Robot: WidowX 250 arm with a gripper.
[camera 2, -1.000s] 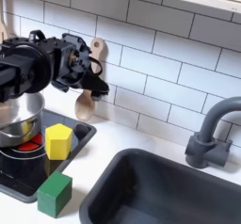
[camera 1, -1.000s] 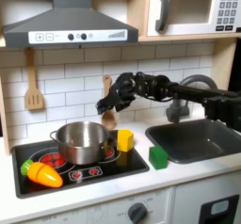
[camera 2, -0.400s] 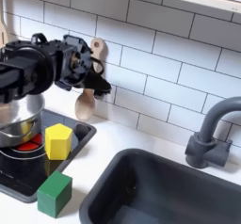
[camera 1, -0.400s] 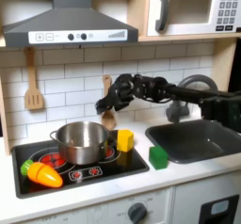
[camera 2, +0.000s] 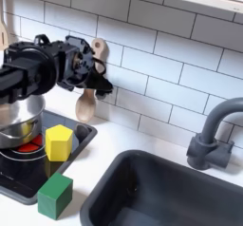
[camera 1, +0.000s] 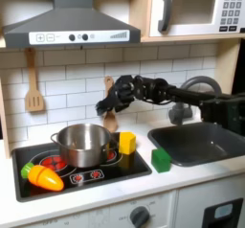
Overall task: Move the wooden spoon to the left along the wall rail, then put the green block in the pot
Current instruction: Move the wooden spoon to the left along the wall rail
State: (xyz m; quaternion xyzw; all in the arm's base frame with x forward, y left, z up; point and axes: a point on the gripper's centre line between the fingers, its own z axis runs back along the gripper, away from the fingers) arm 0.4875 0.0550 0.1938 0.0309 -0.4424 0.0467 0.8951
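- Spoon (camera 2: 87, 89) hanging bowl-down against the tiled wall (camera 2: 180, 73), handle top near the rail line, above the stove's back edge; hung this way so it can slide sideways rather than be lifted.
- Gripper (camera 2: 93, 70) right at the spoon's handle, arm (camera 1: 182, 93) reaching in from the first exterior view's right; placed at handle height, probably to nudge or pinch the spoon along the wall.
- Jaws stand wide apart, the handle not pinched.
- Green block (camera 1: 161, 160) resting on the counter just off the stove's (camera 1: 96, 179) front corner, apart from the gripper; untouched, second step not yet begun.
- Pot (camera 1: 82, 144) upright on the back burner, mouth open upward, ready to take the block.
- Yellow block (camera 2: 59, 141) just beside the pot on the stove.
- Spatula (camera 1: 33, 86) hanging further along the first exterior view's left.
- Sink (camera 1: 201, 141) well apart on the other side.
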